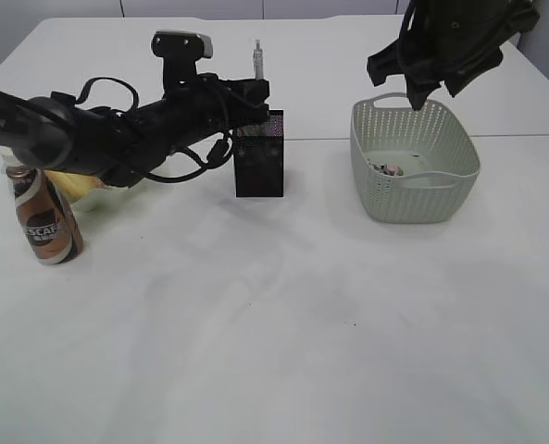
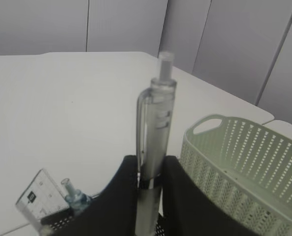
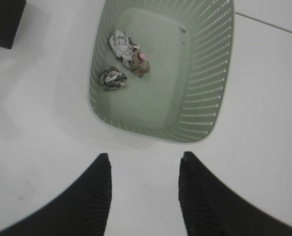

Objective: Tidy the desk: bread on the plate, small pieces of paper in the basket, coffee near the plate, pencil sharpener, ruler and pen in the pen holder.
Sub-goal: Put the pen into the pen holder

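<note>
A brown labelled coffee bottle (image 1: 44, 218) is standing at far left, its top being hidden by the left arm, with something yellowish half concealed behind. The translucent click pen (image 2: 153, 147) is being pinched upright by the left gripper (image 2: 149, 196) above the black mesh pen holder (image 1: 259, 154); only the left wrist view is showing a clear ruler (image 2: 40, 196) inside. The right gripper (image 3: 145, 189) is being held spread above the pale-green perforated plastic basket (image 3: 207, 83), where three crumpled paper balls (image 3: 113, 78) are lying.

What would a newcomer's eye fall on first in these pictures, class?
The left gripper holds a clear pen upright over the black pen holder at mid-table. To the right, the green basket holds crumpled paper pieces, with the right gripper open above it.
</note>
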`<state>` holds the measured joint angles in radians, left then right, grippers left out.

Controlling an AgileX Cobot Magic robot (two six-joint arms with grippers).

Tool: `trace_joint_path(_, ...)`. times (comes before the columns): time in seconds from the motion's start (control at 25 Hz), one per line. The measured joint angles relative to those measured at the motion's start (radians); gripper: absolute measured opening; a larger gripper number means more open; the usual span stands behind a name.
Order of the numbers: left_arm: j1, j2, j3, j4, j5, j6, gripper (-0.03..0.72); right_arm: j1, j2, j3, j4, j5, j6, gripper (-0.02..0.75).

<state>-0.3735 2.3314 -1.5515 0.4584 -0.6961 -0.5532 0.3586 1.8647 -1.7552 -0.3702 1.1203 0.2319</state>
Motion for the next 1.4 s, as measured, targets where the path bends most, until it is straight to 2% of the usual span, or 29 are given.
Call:
trace_joint_path(0.2, 0.000, 0.006, 0.000, 0.018, -0.007, 0.000, 0.148, 0.000, 0.000, 0.000, 0.000, 0.000, 0.000, 0.333)
trace_joint_path(0.4, 0.000, 0.006, 0.000, 0.020, -0.010, 0.000, 0.355, 0.000, 0.000, 0.000, 0.000, 0.000, 0.002, 0.339)
trace_joint_path(0.52, 0.000, 0.006, 0.000, 0.020, -0.010, 0.000, 0.410, 0.000, 0.000, 0.000, 0.000, 0.000, 0.002, 0.335)
trace_joint_path(0.64, 0.000, 0.006, 0.000, 0.022, 0.005, 0.000, 0.422, 0.000, 0.000, 0.000, 0.000, 0.002, 0.002, 0.334)
trace_joint_path(0.8, 0.000, -0.043, 0.000, 0.077, 0.126, 0.000, 0.426, 0.000, 0.000, 0.000, 0.000, 0.027, 0.002, 0.334)
trace_joint_path(1.08, -0.001, -0.226, 0.000, 0.119, 0.485, 0.000, 0.426, 0.000, 0.000, -0.057, 0.013, 0.071, 0.002, 0.344)
trace_joint_path(1.4, -0.001, -0.381, 0.000, -0.002, 0.819, 0.000, 0.420, 0.000, 0.000, -0.098, 0.036, 0.108, 0.002, 0.354)
